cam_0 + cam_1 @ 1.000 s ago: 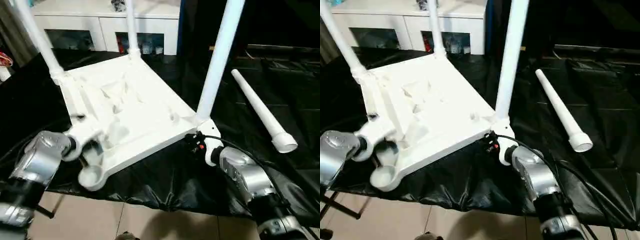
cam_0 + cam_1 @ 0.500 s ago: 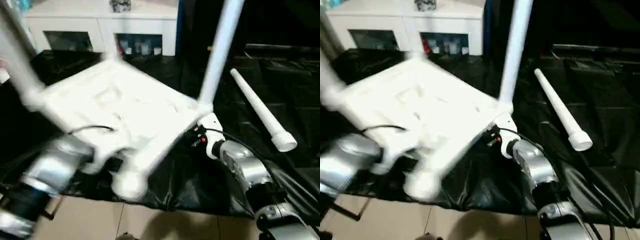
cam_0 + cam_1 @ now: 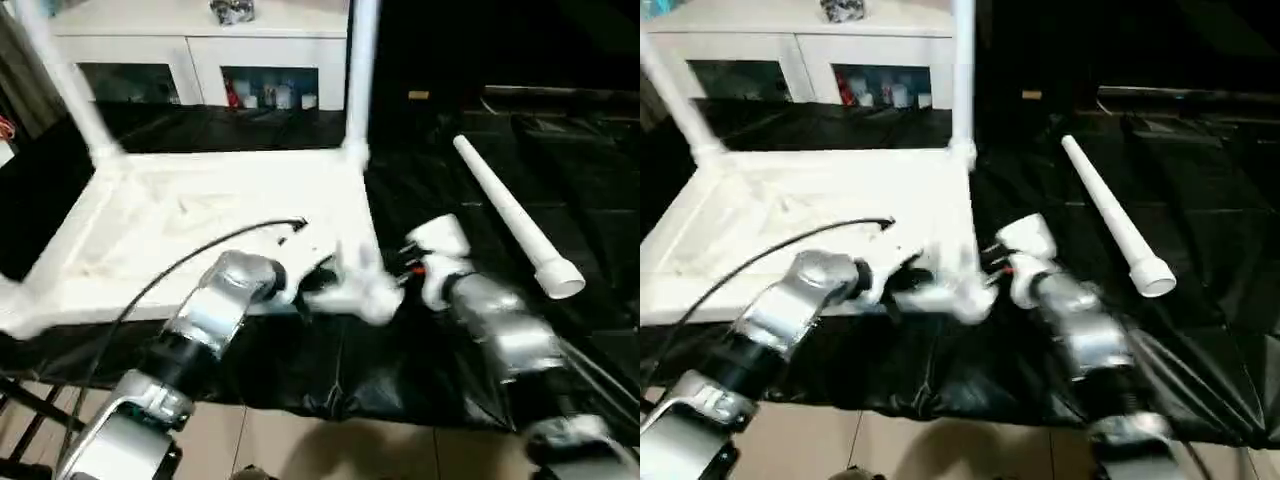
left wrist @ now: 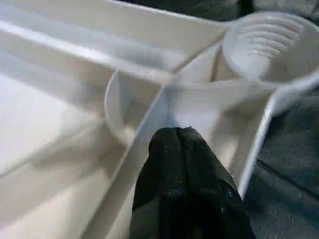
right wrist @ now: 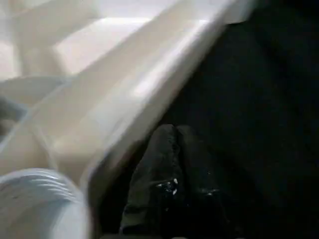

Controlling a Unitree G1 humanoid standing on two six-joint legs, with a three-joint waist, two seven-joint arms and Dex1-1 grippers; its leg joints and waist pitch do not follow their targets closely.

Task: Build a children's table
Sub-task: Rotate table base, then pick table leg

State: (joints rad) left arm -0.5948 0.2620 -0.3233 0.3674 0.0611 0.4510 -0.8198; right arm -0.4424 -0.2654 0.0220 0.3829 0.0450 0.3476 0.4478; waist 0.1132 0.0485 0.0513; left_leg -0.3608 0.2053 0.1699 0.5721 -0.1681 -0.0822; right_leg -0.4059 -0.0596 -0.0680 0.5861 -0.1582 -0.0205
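The children's table [image 3: 200, 225] lay upside down on the black-covered desk [image 3: 560, 180], its ribbed underside up, with legs standing upright from its far corners. One loose leg [image 3: 510, 215] lay on the black cover well to the right of the tabletop, its wide end toward the robot. The left pincer [image 4: 177, 149] had its black fingers pressed together, resting on a rib inside the near corner, just beside an empty threaded socket [image 4: 271, 42]. Whether it pinched the rib could not be told. The right pincer [image 5: 172, 149] also had its fingers together, moving just above the black cover just beside the tabletop's outer rim, holding nothing. A white cabinet [image 3: 200, 60] with glass doors stood behind the desk
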